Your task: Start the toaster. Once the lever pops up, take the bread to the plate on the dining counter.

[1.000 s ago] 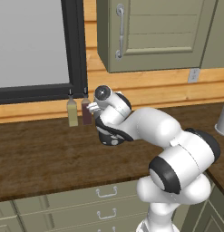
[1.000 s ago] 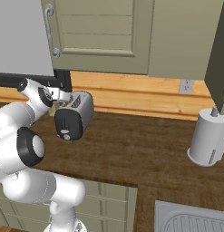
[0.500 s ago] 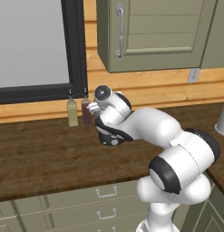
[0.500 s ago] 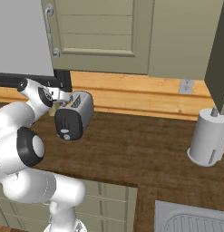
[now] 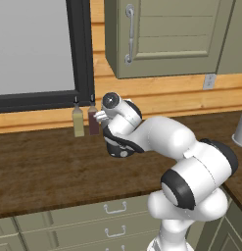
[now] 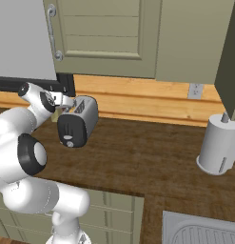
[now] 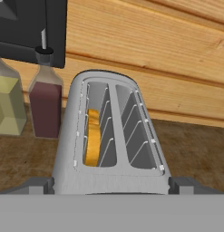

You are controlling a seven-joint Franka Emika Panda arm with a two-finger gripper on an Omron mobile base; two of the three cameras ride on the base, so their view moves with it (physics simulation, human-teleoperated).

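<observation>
The silver-grey toaster stands on the dark wood worktop against the wooden wall, its black end panel turned toward the robot. Looking down on the toaster in the hand view, the bread stands on edge deep in the left slot, tan crust up. The right slot holds nothing. My gripper is open just above the toaster's near end, with one fingertip on each side of the body. From the right base view the gripper hovers at the toaster's top left. I cannot make out the lever. The plate and the dining counter are out of view.
Two bottles stand against the wall left of the toaster, one olive-yellow and one dark red. A paper towel roll on a holder sits at the right of the worktop. A sink corner shows at the lower right. Wall cabinets hang overhead.
</observation>
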